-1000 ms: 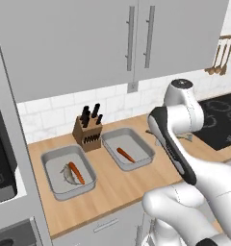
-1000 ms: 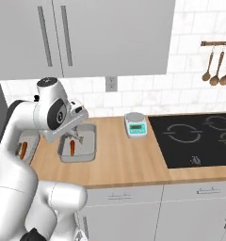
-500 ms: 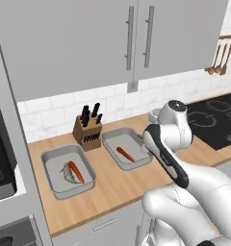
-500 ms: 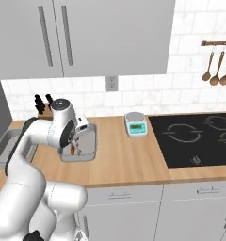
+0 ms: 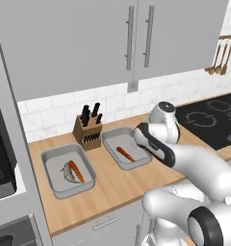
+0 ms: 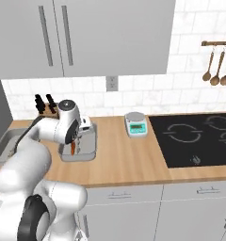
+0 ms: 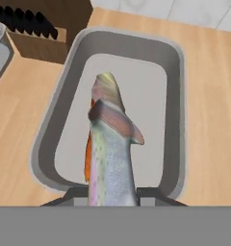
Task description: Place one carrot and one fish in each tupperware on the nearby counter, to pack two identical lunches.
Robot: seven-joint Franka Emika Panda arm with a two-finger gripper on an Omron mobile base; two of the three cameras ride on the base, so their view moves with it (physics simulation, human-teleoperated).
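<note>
Since a second ago the arm has swung down and leftward, from above the counter's point(image 5: 112, 187) middle to over the right-hand tray point(image 5: 110, 139); nothing else on the counter has moved. Going left to right along the counter in the left base view: the left tray point(image 5: 52, 156) near the front-left holds a grey fish point(image 5: 67, 174) and a carrot point(image 5: 76, 171) lying together, the carrot's long axis running from the back edge toward the front edge. Just beside it at the back stands the knife block point(image 5: 87, 134). Next, the right tray holds one carrot point(image 5: 125, 153), also slanting from back-left to front-right. In the hand view the gripper point(image 7: 112, 192) is clamped on a second fish point(image 7: 111, 149), held above the right tray; its long axis runs away from the hand along the tray's length, over the carrot beneath. Farther right, a small scale point(image 6: 135, 124) sits near the back edge, then the black stovetop point(image 6: 195, 139).
</note>
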